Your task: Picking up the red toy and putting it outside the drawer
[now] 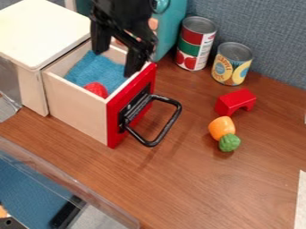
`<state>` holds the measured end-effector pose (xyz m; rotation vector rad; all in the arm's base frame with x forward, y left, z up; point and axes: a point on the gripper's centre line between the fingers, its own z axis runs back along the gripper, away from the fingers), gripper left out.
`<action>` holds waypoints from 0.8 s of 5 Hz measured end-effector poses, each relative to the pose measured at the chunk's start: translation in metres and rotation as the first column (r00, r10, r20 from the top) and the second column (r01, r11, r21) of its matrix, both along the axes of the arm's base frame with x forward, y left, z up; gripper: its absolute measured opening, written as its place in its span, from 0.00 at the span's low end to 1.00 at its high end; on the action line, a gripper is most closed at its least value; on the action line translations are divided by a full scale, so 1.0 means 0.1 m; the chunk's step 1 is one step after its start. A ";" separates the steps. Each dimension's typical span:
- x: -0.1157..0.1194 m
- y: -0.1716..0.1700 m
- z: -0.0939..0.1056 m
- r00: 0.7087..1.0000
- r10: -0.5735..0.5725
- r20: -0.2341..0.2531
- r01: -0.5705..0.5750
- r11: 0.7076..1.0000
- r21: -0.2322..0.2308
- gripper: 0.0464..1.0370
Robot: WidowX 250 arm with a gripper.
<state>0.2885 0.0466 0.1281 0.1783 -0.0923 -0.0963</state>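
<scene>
Open drawer (78,107) awaits a pick

It juts toward four o'clock, likely for access from above. At ten o'clock in view, the red toy (96,90) lies inside on blue cloth (94,68). Farther back, at eleven, the gripper (117,57) hangs with fingers wide apart, presumably to straddle it.

Bright, diffuse light; pale cabinet top (42,22) beside drawer (78,105); soft, faint shadows on table (209,192) near drawer front; small highlights on pepper (221,127) right of drawer.
</scene>
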 end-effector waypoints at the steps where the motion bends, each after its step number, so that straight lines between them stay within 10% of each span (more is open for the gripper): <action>1: 0.04 0.15 0.10 0.999 0.027 0.022 -0.027 1.000 -0.002 0.96; 4: 0.06 0.19 -0.26 0.999 0.015 -0.047 -0.015 1.000 0.004 0.96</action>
